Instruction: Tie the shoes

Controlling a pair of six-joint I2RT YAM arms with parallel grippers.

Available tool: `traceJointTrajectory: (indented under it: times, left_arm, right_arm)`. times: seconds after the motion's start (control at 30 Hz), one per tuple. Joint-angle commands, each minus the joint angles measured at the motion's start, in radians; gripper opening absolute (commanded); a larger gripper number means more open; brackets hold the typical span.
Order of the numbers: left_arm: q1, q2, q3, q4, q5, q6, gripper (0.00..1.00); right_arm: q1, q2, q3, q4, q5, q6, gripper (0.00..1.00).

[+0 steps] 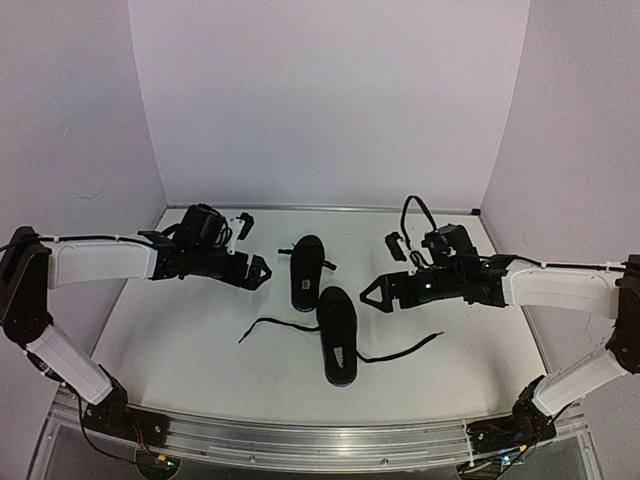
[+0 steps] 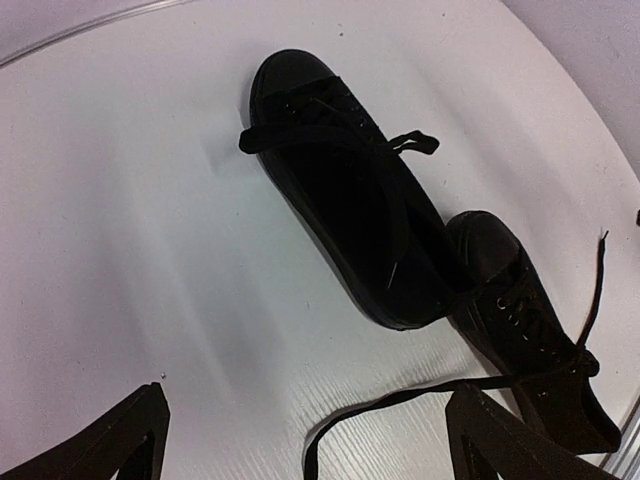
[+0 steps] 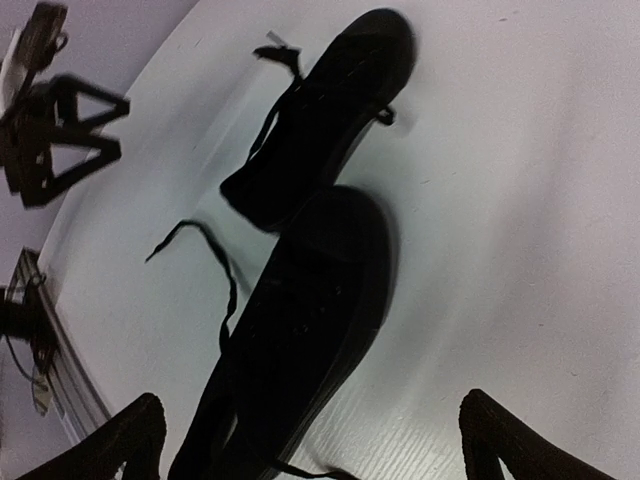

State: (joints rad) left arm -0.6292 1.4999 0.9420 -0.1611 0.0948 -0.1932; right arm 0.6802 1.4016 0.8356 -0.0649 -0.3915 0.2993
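Far shoe (image 1: 305, 270) and near shoe (image 1: 337, 335) lie on the bench (image 1: 180, 330), heel just beside toe. Near shoe's loose laces (image 1: 285, 322) trail out both sides. Left gripper (image 1: 258, 272) and right gripper (image 1: 372, 293) hover either flank, jaws spread wide, holding nothing.

Far shoe (image 1: 306, 270) and near shoe (image 1: 338, 335) are uniform black across uppers, toe caps and soles, in a plain finish. The laces (image 1: 262, 325) are black and plain. The table (image 1: 180, 330) is white and unpatterned. The enclosure walls (image 1: 330, 100) are a pale lilac-white, plain. Left gripper (image 1: 262, 272) and right gripper (image 1: 368, 293) are black. The arm links (image 1: 100, 262) are white with black joints. The front rail (image 1: 300, 440) is bare silver metal.
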Motion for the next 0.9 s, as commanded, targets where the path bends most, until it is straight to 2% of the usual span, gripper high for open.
traceJointTrajectory:
  times: [0.0, 0.07, 0.13, 0.27, 0.37, 0.47, 0.73, 0.87]
  left_arm:
    - [-0.001, -0.206, -0.105, 0.180, -0.069, -0.027, 0.99]
    - [0.000, -0.268, -0.130, 0.194, -0.135, -0.009, 1.00]
    - [0.001, -0.301, -0.140, 0.196, -0.142, 0.001, 0.99]
    - [0.001, -0.259, -0.117, 0.115, 0.021, 0.098, 1.00]
    - [-0.008, -0.184, -0.084, 0.051, 0.060, 0.115, 1.00]
    - [-0.021, -0.131, -0.062, 0.019, 0.126, 0.138, 1.00]
    - [-0.050, -0.043, -0.065, 0.057, 0.256, 0.233, 0.99]
    - [-0.070, -0.024, -0.072, 0.060, 0.307, 0.311, 0.96]
  right_arm:
    - [0.028, 0.051, 0.039, -0.017, -0.177, -0.179, 0.98]
    - [0.066, 0.071, 0.041, -0.052, -0.153, -0.235, 0.95]
    - [0.115, 0.095, 0.049, -0.078, -0.099, -0.279, 0.91]
    - [0.166, 0.153, 0.057, -0.108, -0.034, -0.339, 0.82]
    - [0.177, 0.178, 0.060, -0.113, -0.032, -0.333, 0.72]
    - [0.182, 0.177, 0.053, -0.114, -0.021, -0.308, 0.68]
    - [0.184, 0.156, 0.066, -0.172, 0.005, -0.215, 0.51]
    - [0.186, 0.148, 0.080, -0.209, -0.008, -0.196, 0.47]
